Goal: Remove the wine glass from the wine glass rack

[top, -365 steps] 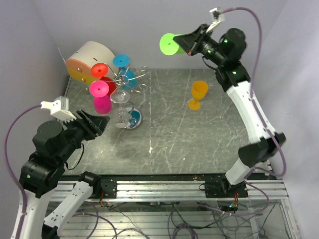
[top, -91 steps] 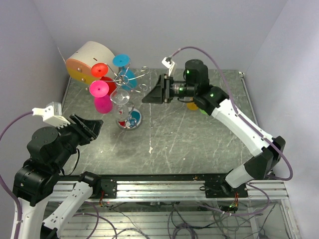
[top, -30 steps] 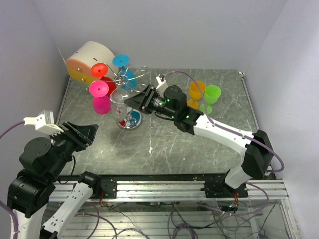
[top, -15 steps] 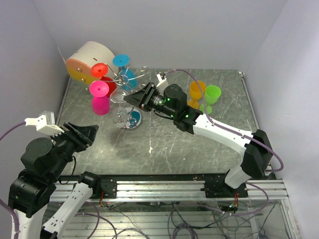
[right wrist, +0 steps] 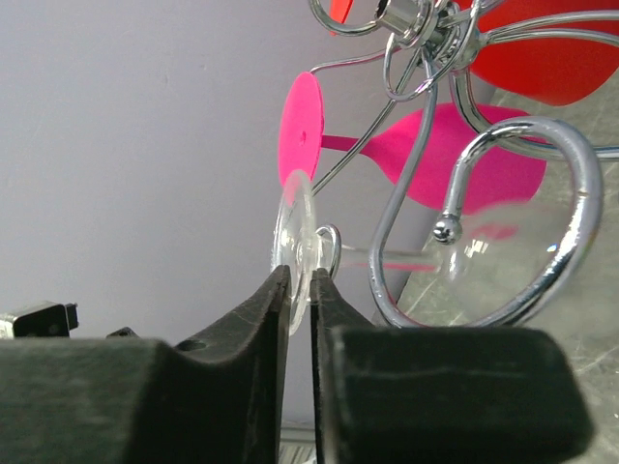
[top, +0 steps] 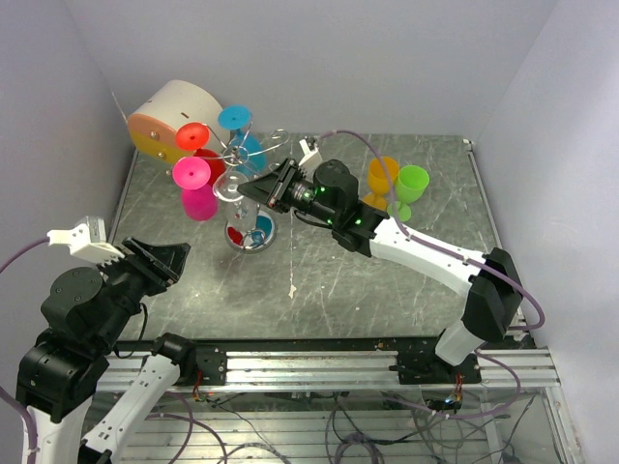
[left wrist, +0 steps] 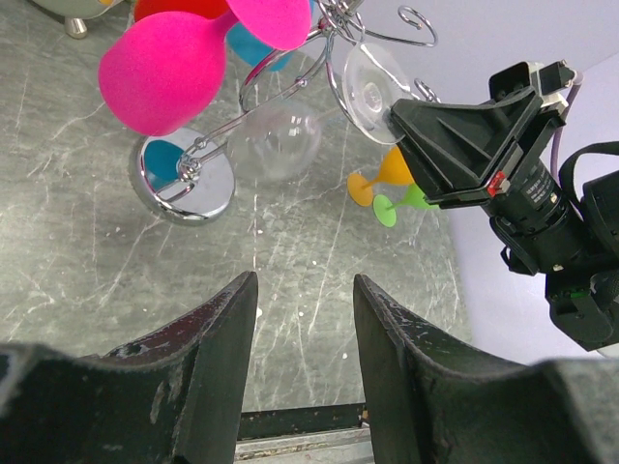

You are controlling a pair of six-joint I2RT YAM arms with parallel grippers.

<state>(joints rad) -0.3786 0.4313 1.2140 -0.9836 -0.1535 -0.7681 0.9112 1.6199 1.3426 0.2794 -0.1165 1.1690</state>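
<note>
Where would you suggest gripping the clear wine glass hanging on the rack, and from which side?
Pinch the rim of its flat foot, as the right gripper does, from outside the rack: the clear wine glass hangs bowl-down, stem caught in a wire arm, so the foot sticks out.
</note>
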